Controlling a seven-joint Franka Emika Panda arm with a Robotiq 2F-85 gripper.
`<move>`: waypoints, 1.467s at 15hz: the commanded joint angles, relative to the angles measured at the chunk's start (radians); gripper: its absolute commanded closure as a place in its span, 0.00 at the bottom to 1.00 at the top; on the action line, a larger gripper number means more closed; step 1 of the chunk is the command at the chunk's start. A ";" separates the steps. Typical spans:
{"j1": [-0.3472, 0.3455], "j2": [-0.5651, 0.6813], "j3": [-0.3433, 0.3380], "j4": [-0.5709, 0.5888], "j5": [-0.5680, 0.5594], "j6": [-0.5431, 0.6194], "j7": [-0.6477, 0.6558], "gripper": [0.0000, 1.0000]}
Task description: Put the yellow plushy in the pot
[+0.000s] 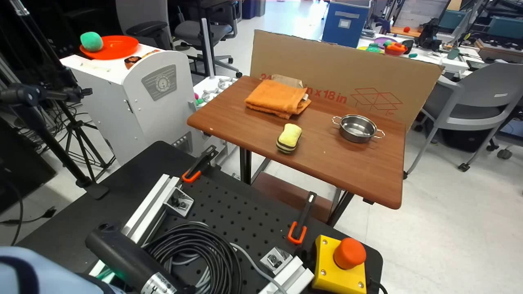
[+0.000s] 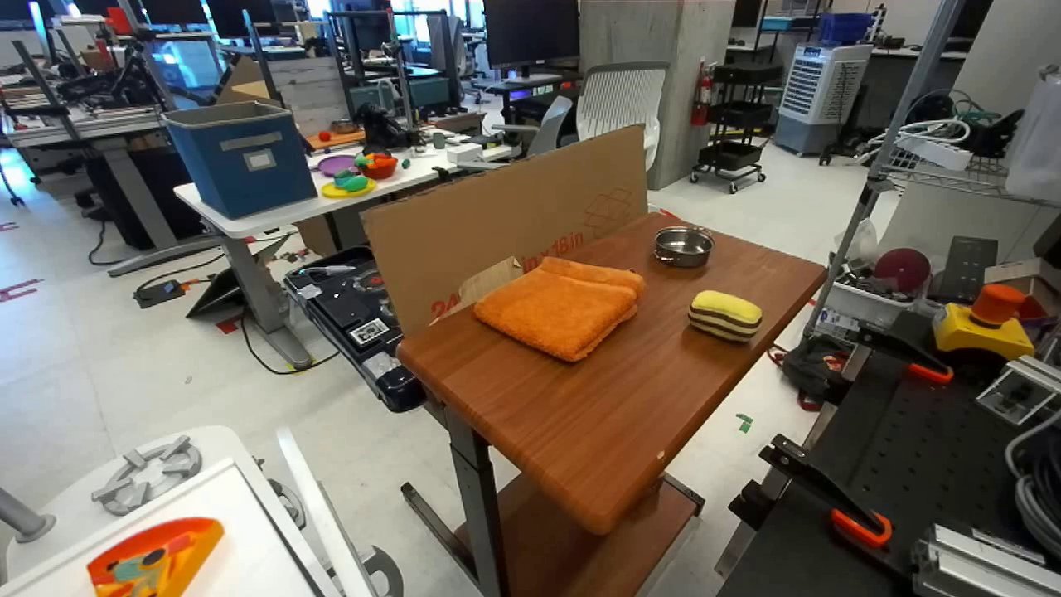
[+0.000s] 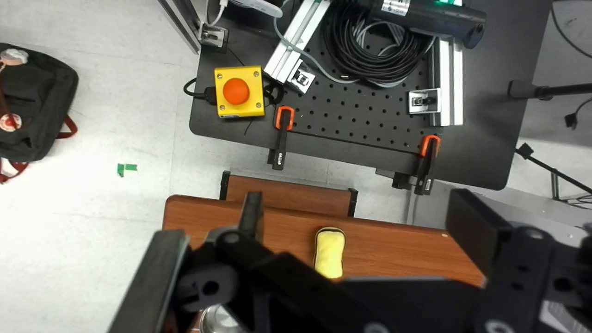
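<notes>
The yellow plushy is a small rounded stuffed toy, pale yellow on top with dark stripes on its side. It lies on the brown table near the edge facing the black bench, in both exterior views [image 1: 289, 137] [image 2: 724, 315] and in the wrist view [image 3: 329, 254]. The silver pot [image 1: 358, 128] stands upright on the table, apart from the plushy, and looks empty; it also shows in an exterior view [image 2: 683, 246] and partly behind the gripper in the wrist view [image 3: 221, 320]. My gripper [image 3: 363, 215] is open and empty, high above the table, and out of both exterior views.
A folded orange cloth [image 1: 278, 98] lies on the table [image 1: 359, 175] beside the plushy. A cardboard sheet [image 1: 339, 73] stands along the table's far edge. The black bench [image 1: 229, 204] carries a cable coil, clamps and a yellow box with a red button [image 1: 341, 265].
</notes>
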 commanded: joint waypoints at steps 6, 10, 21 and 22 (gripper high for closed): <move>0.013 0.175 0.097 -0.242 0.056 0.435 0.192 0.00; 0.035 0.286 0.159 -0.290 0.117 0.630 0.271 0.00; 0.049 0.700 0.207 -0.202 -0.016 1.002 0.603 0.00; 0.056 0.736 0.199 -0.187 -0.044 1.016 0.633 0.00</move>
